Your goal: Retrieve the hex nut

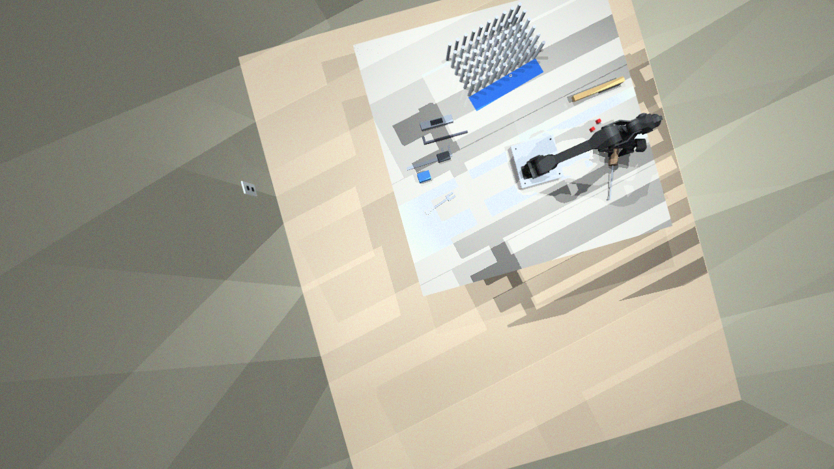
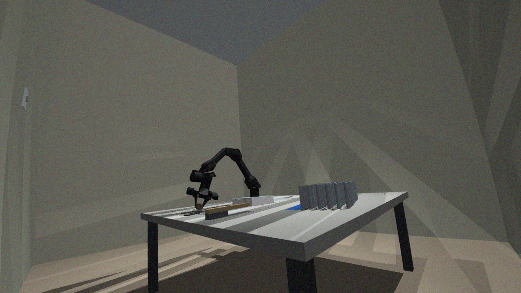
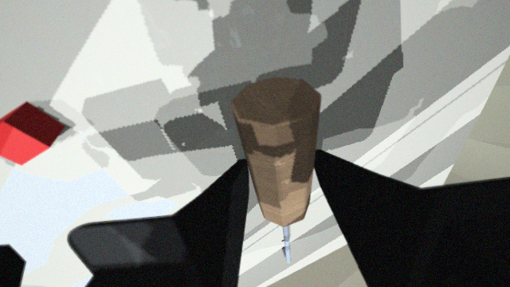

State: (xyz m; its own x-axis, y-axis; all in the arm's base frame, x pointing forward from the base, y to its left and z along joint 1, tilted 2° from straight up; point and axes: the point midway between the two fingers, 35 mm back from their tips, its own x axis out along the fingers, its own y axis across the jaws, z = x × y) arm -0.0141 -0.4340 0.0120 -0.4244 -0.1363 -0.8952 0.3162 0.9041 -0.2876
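Observation:
The hex nut [image 1: 511, 75] shows as a tiny ring on the blue taped strip [image 1: 483, 101] [image 2: 293, 207], in front of the standing metal spacers [image 1: 448, 52] [image 2: 320, 195]. The spacers look upright. My gripper [image 3: 280, 161] [image 2: 199, 205] is shut on the wooden handle of a thin metal-rod tool [image 1: 610, 191] [image 3: 276, 139]. It holds the tool low over the table, far from the strip, on the other side of the wooden bar. The tool's rod points away from the spacers. Whether the tool touches the table I cannot tell.
A yellow wooden bar [image 1: 599, 89] [image 2: 227, 208] lies between arm and spacers. Two red blocks [image 1: 598, 121] [image 3: 24, 147] lie near the arm. Beyond the base plate [image 1: 535, 139] are a dark L-shaped bar [image 1: 445, 137], a blue block [image 1: 423, 176] and several other tools.

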